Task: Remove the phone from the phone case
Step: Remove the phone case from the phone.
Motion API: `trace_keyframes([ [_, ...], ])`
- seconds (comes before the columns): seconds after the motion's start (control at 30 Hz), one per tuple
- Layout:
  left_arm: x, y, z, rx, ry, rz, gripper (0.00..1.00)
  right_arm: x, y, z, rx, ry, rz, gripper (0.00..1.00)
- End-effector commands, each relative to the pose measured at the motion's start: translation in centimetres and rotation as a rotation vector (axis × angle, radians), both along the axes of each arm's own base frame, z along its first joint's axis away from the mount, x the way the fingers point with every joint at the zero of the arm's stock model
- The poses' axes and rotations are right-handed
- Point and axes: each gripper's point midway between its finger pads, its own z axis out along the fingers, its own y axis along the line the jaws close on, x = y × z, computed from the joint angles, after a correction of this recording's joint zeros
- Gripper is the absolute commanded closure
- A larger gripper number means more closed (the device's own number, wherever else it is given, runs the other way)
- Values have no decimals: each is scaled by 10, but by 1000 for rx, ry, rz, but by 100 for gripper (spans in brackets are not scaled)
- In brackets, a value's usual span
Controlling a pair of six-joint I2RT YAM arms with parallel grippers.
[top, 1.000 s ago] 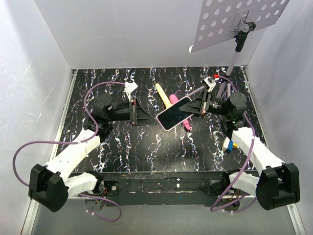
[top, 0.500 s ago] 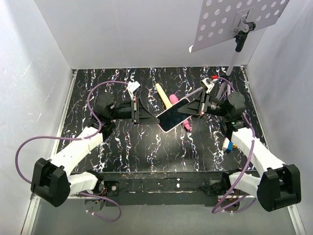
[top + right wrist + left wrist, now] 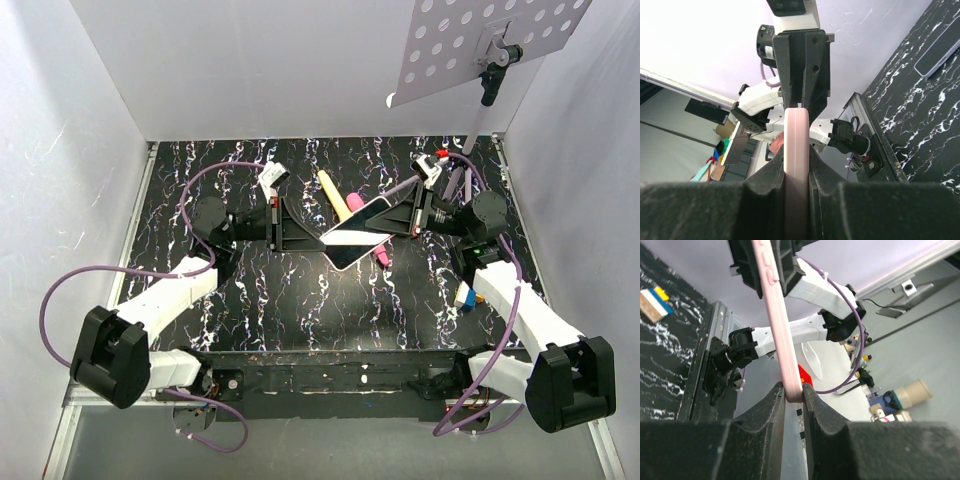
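We hold the salmon-pink soft phone case (image 3: 781,347) in the air over the black marbled table (image 3: 260,290), spanning both arms. Our left gripper (image 3: 792,392) is clamped on one end and our right gripper (image 3: 796,167) on the other. The slim phone with the glossy black screen (image 3: 352,238) sits inside the shell. We see no corner freed, so we judge the whole peeling is yet to do.
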Motion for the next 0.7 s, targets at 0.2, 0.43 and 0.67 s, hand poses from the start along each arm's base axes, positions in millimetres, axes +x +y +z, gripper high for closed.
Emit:
trace_keyframes([
  [0.2,-33,12,65,-307,-301,-104,100,-31,-7,60,214,-100,122,99],
  [0.43,-29,4,79,-364,-326,-83,100,-47,-6,96,374,-64,207,99],
  [0.67,-27,0,96,-430,-359,-53,100,-44,1,113,440,-22,213,99],
])
